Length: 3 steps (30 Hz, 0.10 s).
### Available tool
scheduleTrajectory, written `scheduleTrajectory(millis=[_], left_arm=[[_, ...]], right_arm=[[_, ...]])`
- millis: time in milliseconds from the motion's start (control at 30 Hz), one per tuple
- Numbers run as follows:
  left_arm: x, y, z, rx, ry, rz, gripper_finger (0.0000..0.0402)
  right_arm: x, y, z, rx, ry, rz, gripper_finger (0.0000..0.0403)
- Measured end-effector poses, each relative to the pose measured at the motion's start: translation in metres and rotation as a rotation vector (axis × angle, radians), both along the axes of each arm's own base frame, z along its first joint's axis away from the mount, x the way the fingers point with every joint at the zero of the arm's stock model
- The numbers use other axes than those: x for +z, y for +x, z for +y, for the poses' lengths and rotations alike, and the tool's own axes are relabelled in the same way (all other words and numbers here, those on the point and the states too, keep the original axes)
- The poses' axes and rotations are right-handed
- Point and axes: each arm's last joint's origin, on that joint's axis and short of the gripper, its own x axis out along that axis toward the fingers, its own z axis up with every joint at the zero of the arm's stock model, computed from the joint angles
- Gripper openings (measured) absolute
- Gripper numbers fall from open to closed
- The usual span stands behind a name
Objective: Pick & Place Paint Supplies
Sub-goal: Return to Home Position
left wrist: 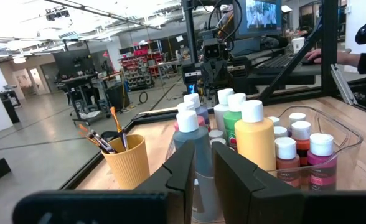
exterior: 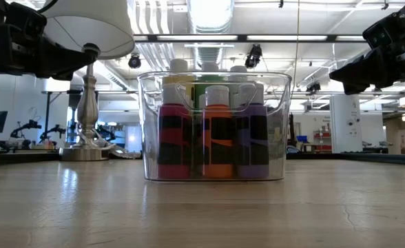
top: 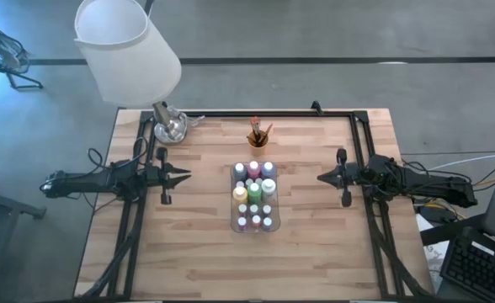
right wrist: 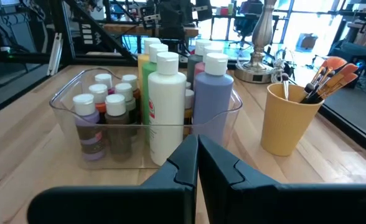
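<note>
From above, the left gripper and right gripper sit level at opposite sides of the table, pointing inward and well apart from the tray between them. The bottles fill that tray in rows, and the brushes stand in the cup just behind it. At table height, the bottles are packed upright against the clear walls, so nothing should tip. Left wrist: fingers a narrow slit apart, gripping nothing. Right wrist: fingers pressed together, empty too. Looks like a parked pose, sorting finished.
</note>
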Motion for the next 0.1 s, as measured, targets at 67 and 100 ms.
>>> scheduleTrajectory(millis=[67,100], left_arm=[[0.0000,0.0000,0.0000,0.000,0.000,0.000,0.0060],[0.0000,0.0000,0.0000,0.000,0.000,0.000,0.0060]], right_arm=[[0.0000,0.0000,0.0000,0.000,0.000,0.000,0.0008],[0.0000,0.0000,0.0000,0.000,0.000,0.000,0.0008]])
